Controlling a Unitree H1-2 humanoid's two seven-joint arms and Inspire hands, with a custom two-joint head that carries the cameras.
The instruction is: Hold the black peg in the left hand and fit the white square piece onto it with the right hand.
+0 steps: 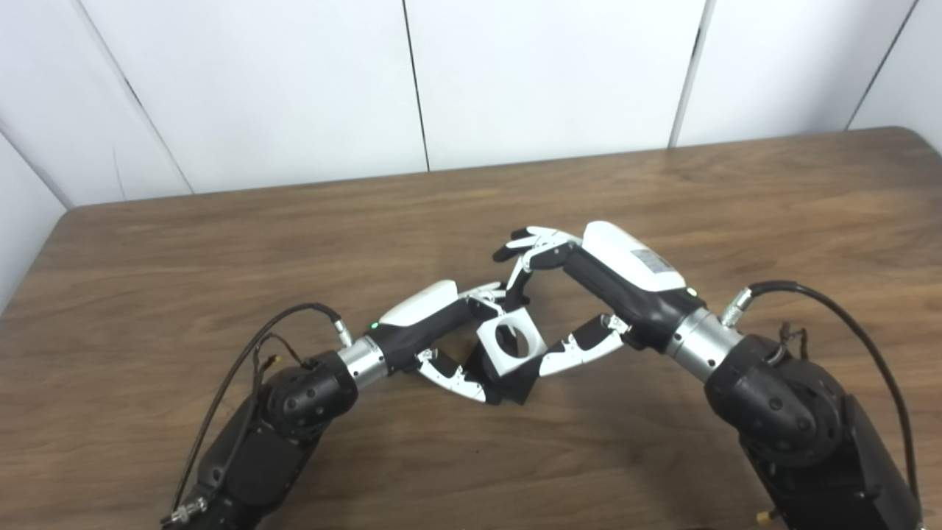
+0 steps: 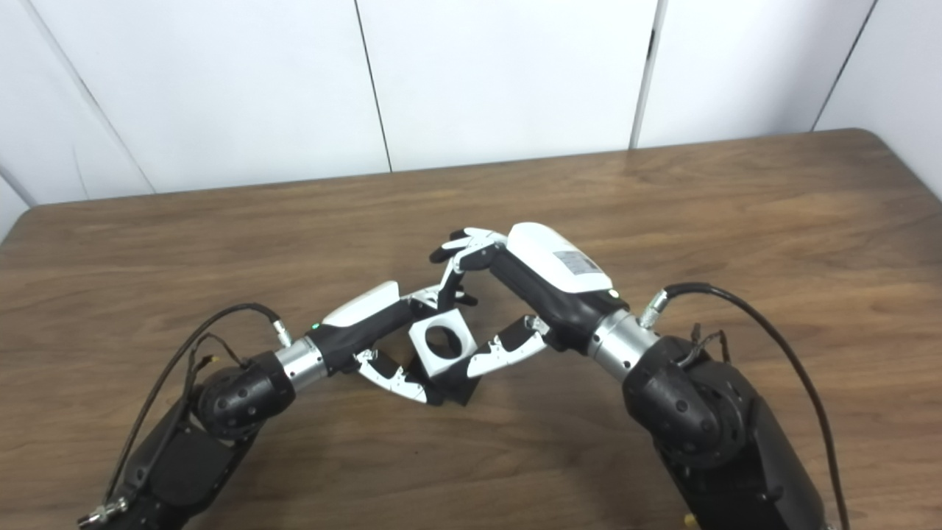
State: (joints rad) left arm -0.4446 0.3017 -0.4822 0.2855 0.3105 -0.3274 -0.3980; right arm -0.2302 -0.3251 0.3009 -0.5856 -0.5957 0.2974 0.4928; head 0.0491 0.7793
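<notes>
The white square piece (image 1: pixel 511 338) with a round hole sits against a black peg base (image 1: pixel 515 384) low over the middle of the table. My left hand (image 1: pixel 441 331) is shut on the black peg, thumb below it and fingers behind it. My right hand (image 1: pixel 581 294) is shut on the white square piece, with its thumb at the piece's lower right corner and its fingers curled over the top edge. The hole looks dark inside; I cannot tell how deep the peg sits in it. The same pair shows in the right eye view, white piece (image 2: pixel 441 340) between left hand (image 2: pixel 368 324) and right hand (image 2: pixel 530 287).
The brown wooden table (image 1: pixel 662 199) runs back to a white panelled wall. Black cables loop off both wrists near the front.
</notes>
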